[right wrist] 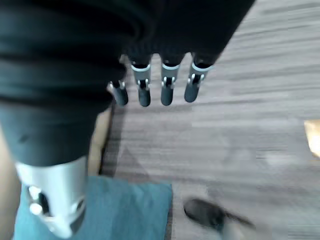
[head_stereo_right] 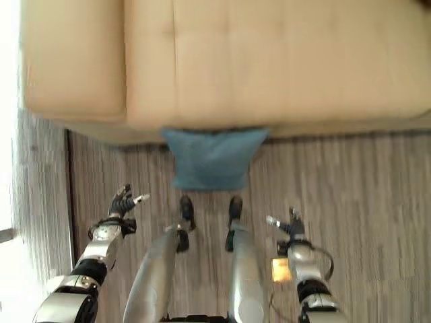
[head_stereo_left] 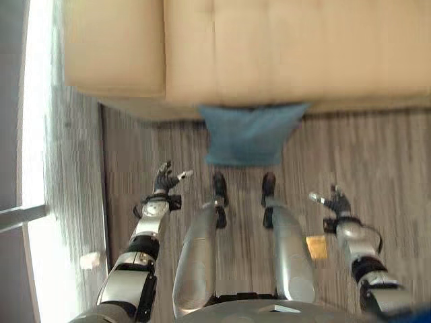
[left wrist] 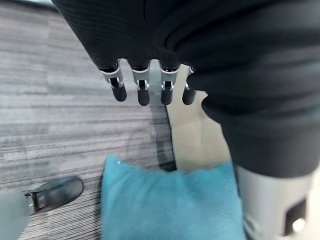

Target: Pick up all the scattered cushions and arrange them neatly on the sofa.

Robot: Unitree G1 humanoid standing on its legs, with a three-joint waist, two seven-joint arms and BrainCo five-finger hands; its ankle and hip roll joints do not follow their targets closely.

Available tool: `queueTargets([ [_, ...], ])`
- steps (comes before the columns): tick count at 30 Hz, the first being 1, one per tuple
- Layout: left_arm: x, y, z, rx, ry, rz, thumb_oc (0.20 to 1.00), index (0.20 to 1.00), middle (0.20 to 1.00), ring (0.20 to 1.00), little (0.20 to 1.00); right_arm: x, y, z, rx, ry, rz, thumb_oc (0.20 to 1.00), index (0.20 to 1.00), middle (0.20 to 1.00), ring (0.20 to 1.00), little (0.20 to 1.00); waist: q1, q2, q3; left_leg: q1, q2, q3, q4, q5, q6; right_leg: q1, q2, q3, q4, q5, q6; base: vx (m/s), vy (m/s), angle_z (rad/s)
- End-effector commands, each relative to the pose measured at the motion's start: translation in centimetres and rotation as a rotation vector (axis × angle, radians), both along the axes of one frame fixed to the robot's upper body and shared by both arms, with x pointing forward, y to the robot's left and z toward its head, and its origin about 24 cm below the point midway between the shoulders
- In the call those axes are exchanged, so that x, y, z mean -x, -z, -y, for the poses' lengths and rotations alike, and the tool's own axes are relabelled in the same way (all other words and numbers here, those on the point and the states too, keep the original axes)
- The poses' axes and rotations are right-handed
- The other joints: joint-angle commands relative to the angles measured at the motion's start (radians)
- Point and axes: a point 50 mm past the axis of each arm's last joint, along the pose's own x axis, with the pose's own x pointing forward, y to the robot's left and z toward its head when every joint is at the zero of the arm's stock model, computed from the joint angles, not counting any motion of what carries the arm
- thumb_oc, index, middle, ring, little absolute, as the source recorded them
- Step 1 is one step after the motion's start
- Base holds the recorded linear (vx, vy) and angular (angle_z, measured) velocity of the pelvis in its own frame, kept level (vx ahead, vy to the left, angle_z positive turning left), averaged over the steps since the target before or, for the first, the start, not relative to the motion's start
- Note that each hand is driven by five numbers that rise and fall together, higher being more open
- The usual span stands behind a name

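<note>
Fingers [left wrist: 142,92] of both hands straight, holding nothing | blue cushion [head_stereo_left: 250,134] apparently on floor against sofa [head_stereo_left: 269,47], well ahead between them

Blue cushion [head_stereo_left: 250,135] on floor, touching beige sofa [head_stereo_left: 269,47]

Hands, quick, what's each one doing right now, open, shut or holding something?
Left hand: open, holding nothing, above the floor.
Right hand: open, holding nothing; the cushion lies against the sofa.
</note>
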Motion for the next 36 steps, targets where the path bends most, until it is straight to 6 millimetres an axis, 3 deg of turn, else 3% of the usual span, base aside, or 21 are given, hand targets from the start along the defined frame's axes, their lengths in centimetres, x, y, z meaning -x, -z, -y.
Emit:
queueTargets([
  [1,1.6,1.7,-0.5,0.047,-0.063,-0.019,1.0,1.0,1.0,1.0,1.0,2.1,0.4,1.7,0.08,0.094,0.037,1.0,1.0,1.0,1.0,1.0,-0.033,0.036,-0.137,0.027,0.018,-0.086,0.023,-0.062,0.011,0.033,0.001,-0.013,0.015,0.058,0.012,-0.3,-0.073,-0.22],
  [2,-1.3,-2.6,0.0,0.045,-0.04,0.129,1.0,1.0,1.0,1.0,1.0,-0.9,-3.7,1.3,0.081,0.115,0.21,1.0,1.0,1.0,1.0,1.0,-0.049,0.068,-0.092,-0.135,0.027,-0.111,0.085,-0.068,0.019,-0.118,-0.006,-0.006,0.091,0.043,0.003,-0.28,-0.054,-0.35],
  [3,-2.7,-4.8,0.0,0.031,-0.03,0.191,1.0,1.0,1.0,1.0,1.0,-2.6,-6.2,1.0,0.08,0.109,0.298,1.0,1.0,1.0,1.0,1.0,-0.055,0.078,-0.064,-0.2,0.032,-0.124,0.113,-0.072,0.022,-0.182,-0.009,0.0,0.131,0.039,0.003,-0.16,-0.035,-0.18],
  [5,-4.7,-9.0,-0.5,-0.005,-0.036,0.299,1.0,1.0,1.0,1.0,1.0,-4.8,-10.6,0.6,0.089,0.074,0.423,1.0,1.0,1.0,1.0,1.0,-0.061,0.089,-0.015,-0.29,0.032,-0.142,0.14,-0.082,0.025,-0.271,-0.013,0.009,0.173,0.029,0.003,-0.02,-0.039,-0.11],
  [6,-5.1,-10.1,-0.8,-0.015,-0.043,0.325,1.0,1.0,1.0,1.0,1.0,-5.3,-11.7,0.4,0.091,0.061,0.455,1.0,1.0,1.0,1.0,1.0,-0.064,0.09,-0.002,-0.318,0.031,-0.146,0.153,-0.086,0.027,-0.297,-0.012,0.012,0.19,0.032,0.005,0.03,-0.037,-0.2],
  [7,-6.1,-13.3,-1.1,-0.052,-0.05,0.403,1.0,1.0,1.0,1.0,1.0,-6.5,-15.0,-0.4,0.111,0.022,0.553,1.0,1.0,1.0,1.0,1.0,-0.067,0.088,0.03,-0.364,0.025,-0.155,0.175,-0.097,0.032,-0.341,-0.007,0.016,0.208,0.031,0.004,0.04,-0.023,0.08],
  [13,-6.7,-17.7,-1.5,-0.108,-0.118,0.531,1.0,1.0,1.0,1.0,1.0,-7.6,-18.9,-1.1,0.162,0.002,0.654,1.0,1.0,1.0,1.0,1.0,-0.049,0.077,0.033,-0.447,-0.008,-0.18,0.191,-0.11,0.048,-0.431,0.01,0.027,0.23,0.033,0.009,0.04,-0.013,0.11],
  [18,-6.6,-18.9,-1.4,-0.094,-0.147,0.589,1.0,1.0,1.0,1.0,1.0,-7.8,-21.1,-1.4,0.174,-0.005,0.722,1.0,1.0,1.0,1.0,1.0,-0.045,0.061,0.033,-0.491,-0.024,-0.188,0.21,-0.113,0.052,-0.477,0.018,0.027,0.247,0.032,0.009,0.02,-0.01,0.02],
  [24,-7.0,-22.6,-1.1,-0.109,-0.101,0.672,1.0,1.0,1.0,1.0,1.0,-8.3,-24.8,-2.9,0.166,-0.065,0.821,1.0,1.0,1.0,1.0,1.0,-0.045,0.059,0.033,-0.554,-0.033,-0.198,0.238,-0.117,0.052,-0.526,0.019,0.022,0.27,0.019,0.0,0.0,-0.001,0.01],
  [28,-7.3,-26.0,0.5,-0.146,-0.042,0.753,1.0,1.0,1.0,1.0,1.0,-8.7,-27.5,-4.4,0.167,-0.11,0.888,1.0,1.0,1.0,1.0,1.0,-0.044,0.063,0.033,-0.612,-0.037,-0.206,0.262,-0.116,0.053,-0.577,0.02,0.024,0.295,0.011,0.0,0.02,0.008,0.0],
  [31,-7.5,-29.2,3.4,-0.162,0.031,0.832,1.0,1.0,1.0,1.0,1.0,-9.1,-30.3,-6.5,0.189,-0.155,0.937,1.0,1.0,1.0,1.0,1.0,-0.042,0.066,0.033,-0.65,-0.042,-0.21,0.275,-0.112,0.053,-0.618,0.023,0.028,0.319,0.009,0.002,0.02,0.022,0.0],
  [35,-7.8,-31.6,6.9,-0.167,0.081,0.886,1.0,1.0,1.0,1.0,1.0,-9.8,-32.5,-9.2,0.21,-0.192,0.955,1.0,1.0,1.0,1.0,1.0,-0.032,0.069,0.033,-0.695,-0.052,-0.208,0.292,-0.112,0.05,-0.662,0.03,0.027,0.341,-0.004,0.0,0.0,0.0,0.0],
  [36,-7.8,-31.7,7.0,-0.167,0.08,0.888,1.0,1.0,1.0,1.0,1.0,-9.8,-32.6,-9.3,0.211,-0.192,0.958,1.0,1.0,1.0,1.0,1.0,-0.032,0.07,0.033,-0.698,-0.052,-0.208,0.293,-0.112,0.05,-0.665,0.03,0.027,0.342,-0.005,0.0,0.03,0.002,0.03],
])
